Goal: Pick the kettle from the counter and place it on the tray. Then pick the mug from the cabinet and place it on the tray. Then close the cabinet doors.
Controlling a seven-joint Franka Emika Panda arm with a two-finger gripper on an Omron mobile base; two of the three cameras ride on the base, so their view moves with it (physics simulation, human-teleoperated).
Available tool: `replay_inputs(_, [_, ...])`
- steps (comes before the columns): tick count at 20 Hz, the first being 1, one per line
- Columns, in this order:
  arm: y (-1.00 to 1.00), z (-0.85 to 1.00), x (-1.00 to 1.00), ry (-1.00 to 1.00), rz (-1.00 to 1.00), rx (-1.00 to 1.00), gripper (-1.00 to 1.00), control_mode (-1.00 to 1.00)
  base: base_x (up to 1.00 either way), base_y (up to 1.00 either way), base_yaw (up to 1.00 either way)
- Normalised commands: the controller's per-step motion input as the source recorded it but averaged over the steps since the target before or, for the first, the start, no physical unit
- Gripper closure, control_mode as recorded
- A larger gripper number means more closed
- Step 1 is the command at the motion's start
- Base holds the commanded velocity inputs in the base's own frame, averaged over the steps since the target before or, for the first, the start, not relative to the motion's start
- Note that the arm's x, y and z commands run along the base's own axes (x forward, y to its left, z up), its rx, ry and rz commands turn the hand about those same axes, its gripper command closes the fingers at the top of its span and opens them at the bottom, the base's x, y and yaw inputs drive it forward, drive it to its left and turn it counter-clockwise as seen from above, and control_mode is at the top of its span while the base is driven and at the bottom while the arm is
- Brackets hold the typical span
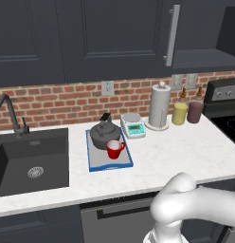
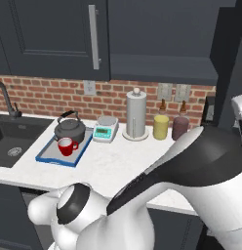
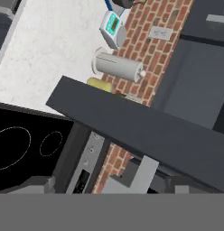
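No text can be read — the kitchen scale (image 1: 134, 127) display is too small to make out

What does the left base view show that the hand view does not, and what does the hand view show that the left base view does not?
Left base view, not the hand view: the sink, the faucet and the red mug standing on the tray next to the kettle.
Hand view, not the left base view: the open gripper, close before a dark cabinet door.
Both: the paper-towel roll, the kitchen scale, the yellow jar, the brick wall and the white counter.
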Motion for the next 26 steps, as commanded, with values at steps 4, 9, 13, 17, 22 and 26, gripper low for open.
replay_inputs(4, [0.49,0.00,0.29,0.00,0.10,0.00,-1.00,-1.00,0.00,0.00,0.00])
replay_inputs(9, [0.51,0.00,0.35,0.00,0.08,0.00,-1.00,-1.00,0.00,0.00,0.00])
replay_inputs(13, [0.53,0.00,0.43,0.00,0.08,0.00,-1.00,-1.00,0.00,0.00,0.00])
replay_inputs(17, [0.60,0.00,0.48,0.00,0.08,0.00,-1.00,-1.00,0.00,0.00,0.00])
replay_inputs(22, [0.53,-0.06,0.63,0.01,0.16,0.00,-1.00,-1.00,0.00,0.00,0.00])
replay_inputs(26, [0.47,-0.14,0.79,0.00,0.15,0.00,-1.00,-1.00,0.00,0.00,0.00])
